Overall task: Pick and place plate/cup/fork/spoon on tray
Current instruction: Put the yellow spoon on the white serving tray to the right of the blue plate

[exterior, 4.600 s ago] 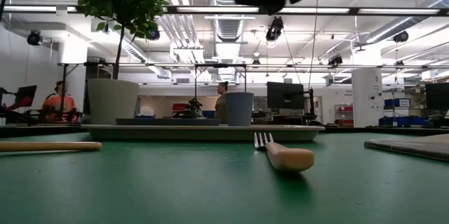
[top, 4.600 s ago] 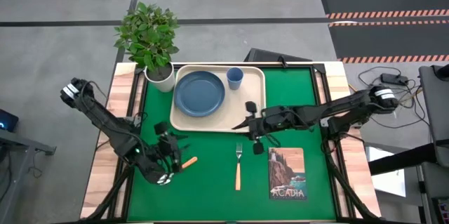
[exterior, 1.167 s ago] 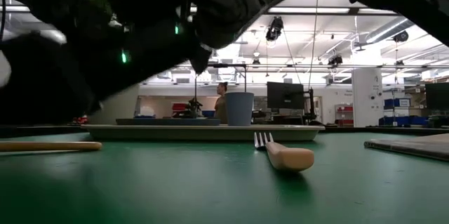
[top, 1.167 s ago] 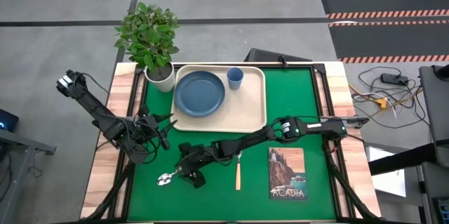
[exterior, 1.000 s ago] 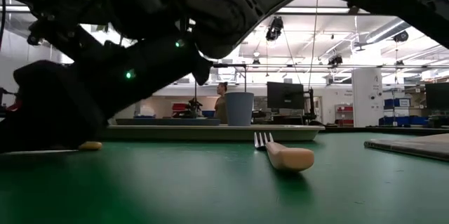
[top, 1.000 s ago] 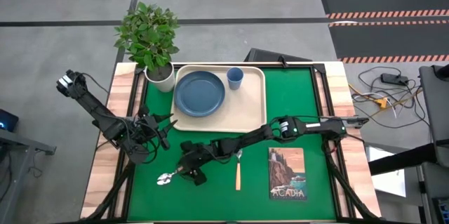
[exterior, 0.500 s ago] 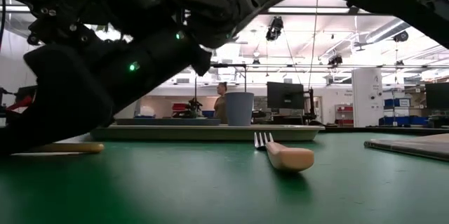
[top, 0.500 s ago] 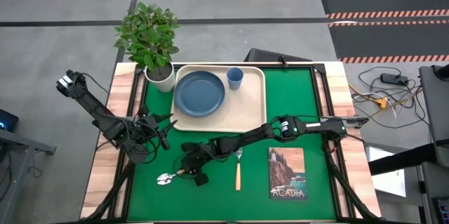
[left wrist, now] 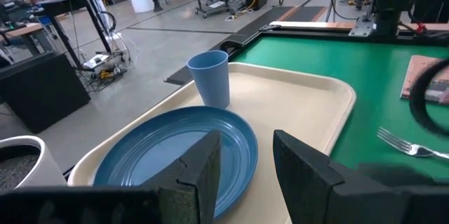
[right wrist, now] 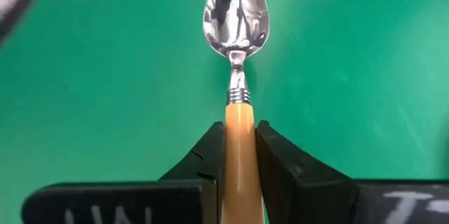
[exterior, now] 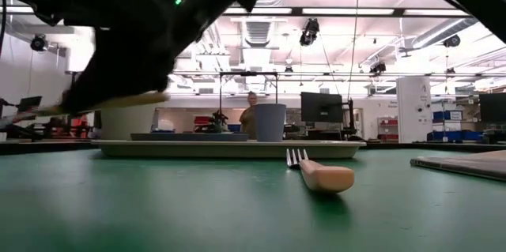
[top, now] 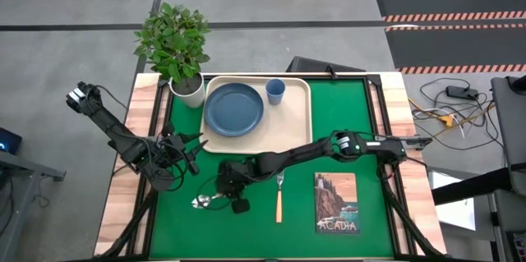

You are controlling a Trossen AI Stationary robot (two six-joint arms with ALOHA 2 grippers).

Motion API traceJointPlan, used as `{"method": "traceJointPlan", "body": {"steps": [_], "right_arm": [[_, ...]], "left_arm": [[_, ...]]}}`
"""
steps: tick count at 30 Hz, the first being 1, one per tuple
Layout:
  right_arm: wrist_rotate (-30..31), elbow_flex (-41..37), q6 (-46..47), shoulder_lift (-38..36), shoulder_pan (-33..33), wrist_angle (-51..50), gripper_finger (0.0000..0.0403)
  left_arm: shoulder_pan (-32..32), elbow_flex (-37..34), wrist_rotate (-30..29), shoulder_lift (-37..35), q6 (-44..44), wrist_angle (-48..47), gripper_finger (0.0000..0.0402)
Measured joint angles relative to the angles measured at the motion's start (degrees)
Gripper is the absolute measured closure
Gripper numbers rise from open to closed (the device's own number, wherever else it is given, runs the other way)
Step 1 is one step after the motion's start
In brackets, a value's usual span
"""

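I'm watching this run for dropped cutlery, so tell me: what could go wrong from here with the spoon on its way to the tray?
The right gripper pinches the spoon by its handle alone, with the bowl sticking far out, so it might swivel or slip in transit. The right arm reaches across above the fork, so a low sweep could knock it. On the tray, the plate and cup leave mostly a bare strip, so a careless drop could land on the plate's rim.

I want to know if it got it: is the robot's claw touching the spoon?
Touching. In the right wrist view, the right gripper has both fingers pressed against the spoon handle.
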Motion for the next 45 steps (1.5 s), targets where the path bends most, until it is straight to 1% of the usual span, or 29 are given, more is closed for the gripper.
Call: {"method": "traceJointPlan", "body": {"steps": [5,8,13,17,21,27,31,35,38,45], "right_arm": [[5.28,-0.48,4.16,-4.11,-0.02,-10.33,0.0356],[7.71,-1.89,6.20,-6.71,-0.01,-14.14,0.0355],[12.45,-7.24,8.87,-12.54,0.35,-16.05,0.0355],[17.76,-14.35,11.47,-18.90,0.37,-15.38,0.0354],[24.48,-24.70,14.86,-25.66,0.32,-10.00,0.0354],[31.39,-40.76,19.77,-35.31,-0.49,6.22,0.0353],[36.48,-48.80,23.45,-39.01,-1.96,14.80,0.0353],[37.55,-54.50,27.02,-40.96,-4.27,20.95,0.0353],[38.25,-57.73,28.78,-41.06,-6.42,23.60,0.0353],[38.33,-61.58,33.63,-41.13,-11.28,25.58,0.0353]], "left_arm": [[0.00,0.00,-0.20,-0.40,0.03,0.00,0.0288],[0.00,0.00,-0.26,-0.50,0.03,0.00,0.0288],[0.00,0.00,-0.35,-0.50,0.01,0.00,0.0288],[0.00,0.00,-0.37,-0.50,0.00,0.04,0.0288],[-0.01,0.00,-0.50,-0.48,-0.02,0.04,0.0288],[0.00,0.00,-0.65,-0.46,-0.04,0.27,0.0288],[-0.02,0.00,-0.80,-0.48,-0.04,0.37,0.0288],[0.00,0.00,-1.14,-0.50,-0.04,0.42,0.0288],[0.00,0.00,-1.15,-0.50,-0.04,0.41,0.0288],[-0.01,0.00,-1.14,-0.50,0.10,0.28,0.0288]]}}
